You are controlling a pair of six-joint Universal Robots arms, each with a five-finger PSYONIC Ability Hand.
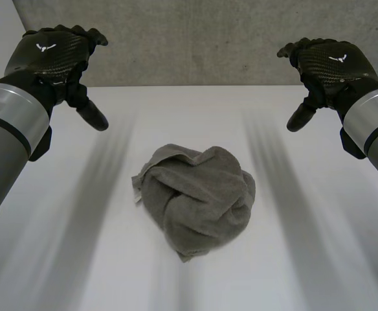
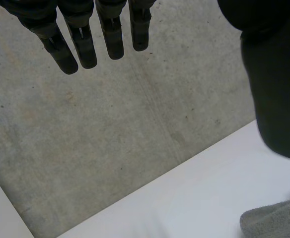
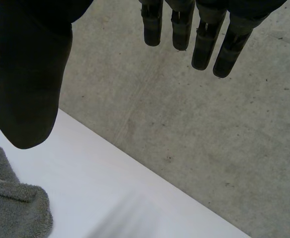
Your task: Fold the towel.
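A grey towel [image 1: 199, 197] lies crumpled in a loose heap in the middle of the white table [image 1: 318, 259]. My left hand [image 1: 56, 55] hovers high at the far left, well away from the towel, fingers straight and thumb pointing down, holding nothing. My right hand [image 1: 328, 65] hovers high at the far right, likewise open and empty. In the left wrist view the straight fingers [image 2: 85, 42] and thumb [image 2: 276, 94] frame the wall, with a towel [image 2: 276, 220] edge below the thumb. In the right wrist view the fingers [image 3: 204, 37] are straight, and a towel [image 3: 13, 203] corner lies under the thumb [image 3: 28, 84].
A grey concrete wall [image 1: 208, 39] rises right behind the table's far edge. White tabletop stretches on both sides of the towel and in front of it.
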